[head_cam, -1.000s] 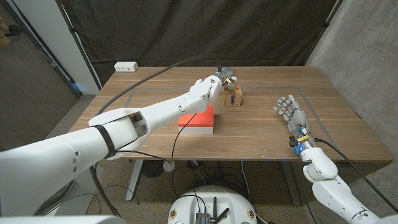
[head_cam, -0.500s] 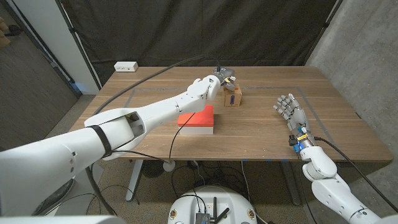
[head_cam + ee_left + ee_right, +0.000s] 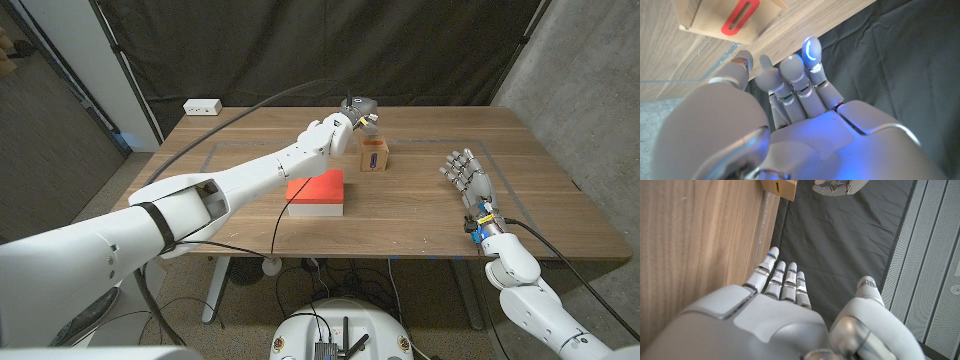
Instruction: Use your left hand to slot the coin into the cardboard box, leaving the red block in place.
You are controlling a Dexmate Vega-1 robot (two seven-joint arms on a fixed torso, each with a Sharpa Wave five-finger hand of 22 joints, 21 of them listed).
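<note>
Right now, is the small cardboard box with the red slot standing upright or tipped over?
Upright: the small cardboard box sits squarely on the wooden table, a purple-rimmed slot facing the head camera.

The left arm reaches far forward from the near left corner, its robot hand raised at the end with fingers close together and curled. The right robot hand stands on its edge over the counter's right side, fingers straight and slightly apart, holding nothing.
</note>
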